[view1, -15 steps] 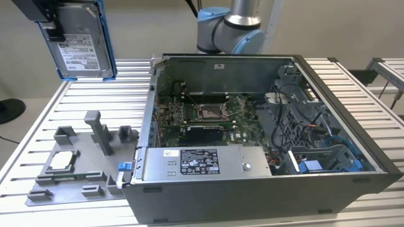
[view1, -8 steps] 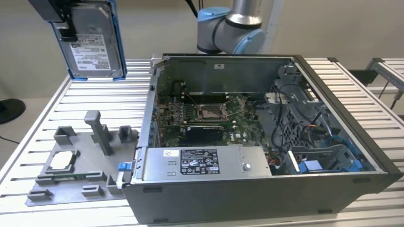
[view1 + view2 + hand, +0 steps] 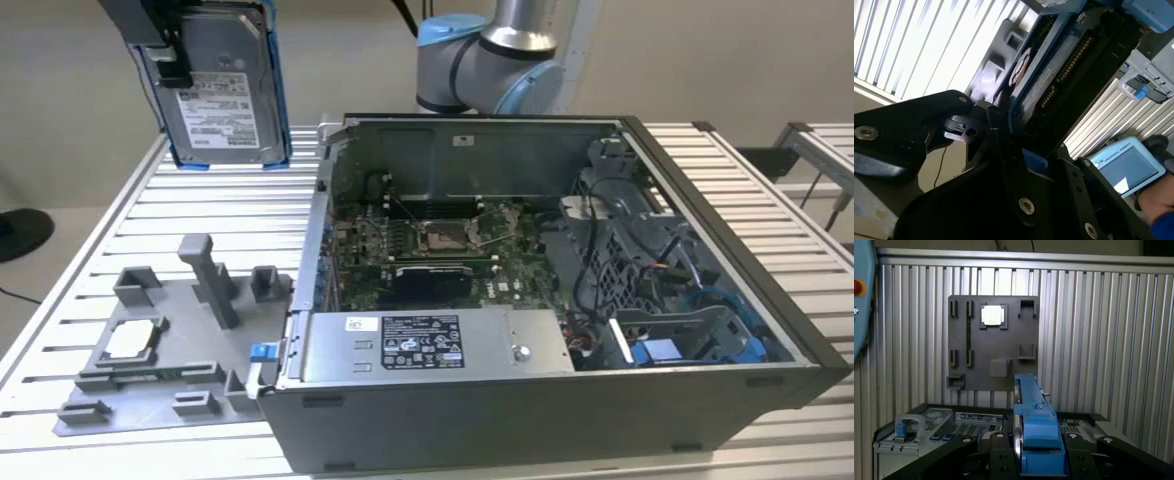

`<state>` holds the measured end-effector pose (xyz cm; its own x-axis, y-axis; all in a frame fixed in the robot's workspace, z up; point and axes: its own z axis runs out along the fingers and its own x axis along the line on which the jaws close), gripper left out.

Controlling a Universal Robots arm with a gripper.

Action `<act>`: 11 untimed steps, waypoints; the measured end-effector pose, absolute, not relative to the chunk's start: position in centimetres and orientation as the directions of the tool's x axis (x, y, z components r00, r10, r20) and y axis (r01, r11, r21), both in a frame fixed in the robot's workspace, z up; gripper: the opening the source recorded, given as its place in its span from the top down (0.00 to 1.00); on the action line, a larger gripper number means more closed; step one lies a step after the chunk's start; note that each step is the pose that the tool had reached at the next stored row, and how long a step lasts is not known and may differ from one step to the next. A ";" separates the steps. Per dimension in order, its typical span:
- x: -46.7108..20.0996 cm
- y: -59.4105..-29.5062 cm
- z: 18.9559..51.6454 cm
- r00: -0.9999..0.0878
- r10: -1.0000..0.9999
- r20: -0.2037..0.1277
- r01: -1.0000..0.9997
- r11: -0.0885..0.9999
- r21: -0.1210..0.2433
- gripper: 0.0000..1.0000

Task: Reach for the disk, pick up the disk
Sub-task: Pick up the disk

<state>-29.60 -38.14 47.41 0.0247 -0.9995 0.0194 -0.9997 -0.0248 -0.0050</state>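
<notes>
The pincer [image 3: 1034,442] was closed narrowly on the blue-framed disk [image 3: 1033,405], with a black finger pressed against each flat side. In the exterior view the disk hung upright, lifted clear above the slatted tabletop [image 3: 94,240]. Below it lay the grey fixture plate [image 3: 147,370] beside the open computer case [image 3: 561,300].

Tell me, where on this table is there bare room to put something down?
The slatted table is bare between the grey holder plate and its far edge, on the exterior view's left of the computer case, and in a strip on the case's other side. The case's inside and the plate are crowded. The gripper holds the disk aloft.
</notes>
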 end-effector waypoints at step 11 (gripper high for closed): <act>-26.4 -38.1 47.4 0.025 -1.000 0.019 -1.000 -0.025 -0.004 1.00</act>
